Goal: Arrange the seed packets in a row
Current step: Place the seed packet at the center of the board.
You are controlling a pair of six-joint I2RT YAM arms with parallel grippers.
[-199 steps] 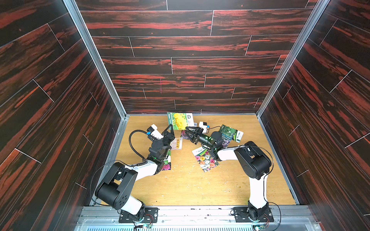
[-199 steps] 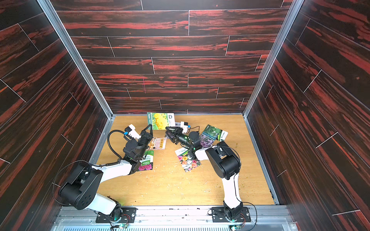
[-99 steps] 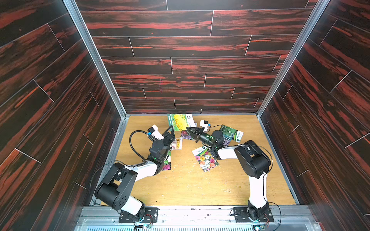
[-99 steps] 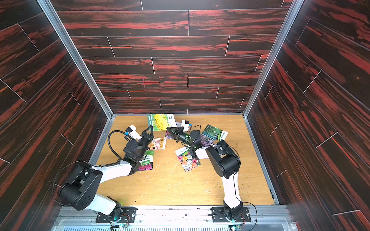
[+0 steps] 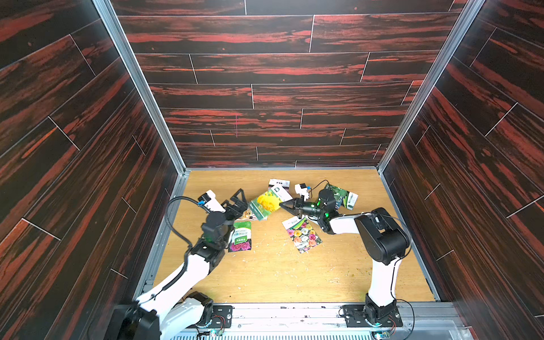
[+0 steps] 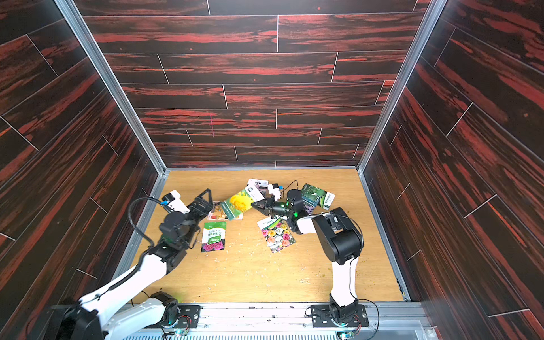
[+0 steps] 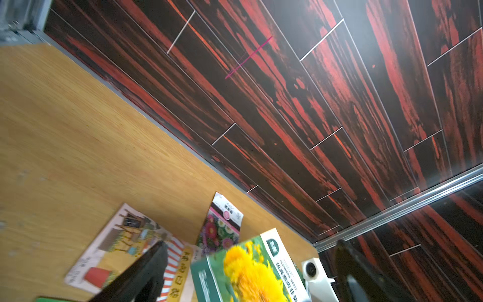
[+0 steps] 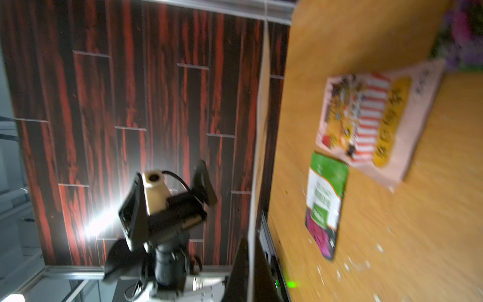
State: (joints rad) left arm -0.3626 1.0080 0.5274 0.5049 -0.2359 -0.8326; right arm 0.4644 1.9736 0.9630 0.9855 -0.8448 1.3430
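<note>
Seed packets: scattered in a loose cluster in the upper middle of the counter (image 5: 279, 273) in both top views; no row shows.
Yellow-flower packet (image 5: 266, 202): lifted and tilted at frame centre, between the two arms.
Right fingers (image 5: 287, 205): pressed together on that packet's right edge.
Left fingers (image 5: 239, 195): spread wide just left of it, gripping nothing.
Cartoon-shop packet (image 5: 249, 215): flat, partly under the yellow one.
Green-and-pink packet (image 5: 241, 237): just below, beside the left arm.
Mixed-flower packet (image 5: 303, 235): right of centre, askew.
Leafy packet (image 5: 341, 196) and white-topped packet (image 5: 278, 183): further up.
Progress: early, by my judgement; every packet has yet to be lined up and squared.
Surface: light wood, littered with pale crumbs.
Room: dark, red-streaked plank walls (image 5: 265, 88) on three sides, metal corner rails.
</note>
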